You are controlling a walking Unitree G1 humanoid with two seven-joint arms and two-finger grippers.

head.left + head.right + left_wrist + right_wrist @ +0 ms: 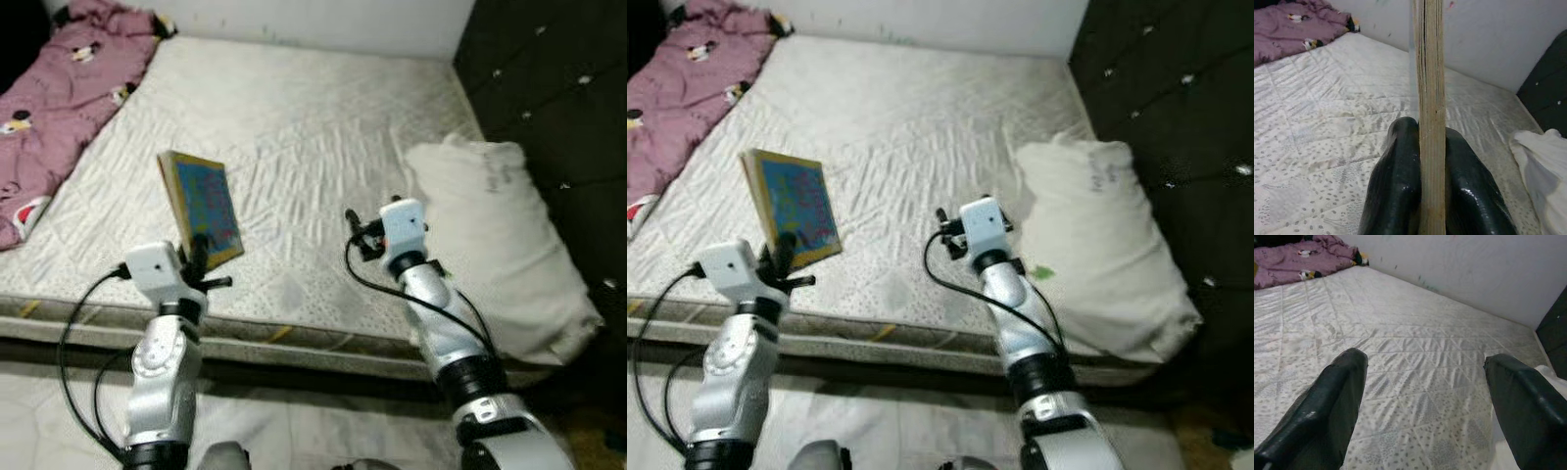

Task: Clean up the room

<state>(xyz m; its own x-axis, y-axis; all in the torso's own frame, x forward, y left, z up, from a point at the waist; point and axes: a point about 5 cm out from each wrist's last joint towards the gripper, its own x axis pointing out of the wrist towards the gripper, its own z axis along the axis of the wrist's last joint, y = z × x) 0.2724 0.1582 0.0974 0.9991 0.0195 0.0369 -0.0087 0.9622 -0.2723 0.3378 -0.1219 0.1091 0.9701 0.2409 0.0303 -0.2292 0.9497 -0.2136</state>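
The left gripper (199, 257) has its fingers (1396, 196) closed on the lower edge of a book (202, 206), one finger on each side of the pale page block. The book has a blue cover and is held upright and a little tilted above the near edge of the bed (313, 117), which has a white quilted mattress. The right gripper (358, 235) is over the mattress with its fingers (1327, 411) wide apart and nothing between them, just beside a white pillow (500, 245). A pink blanket (59, 88) lies at the far left corner of the bed.
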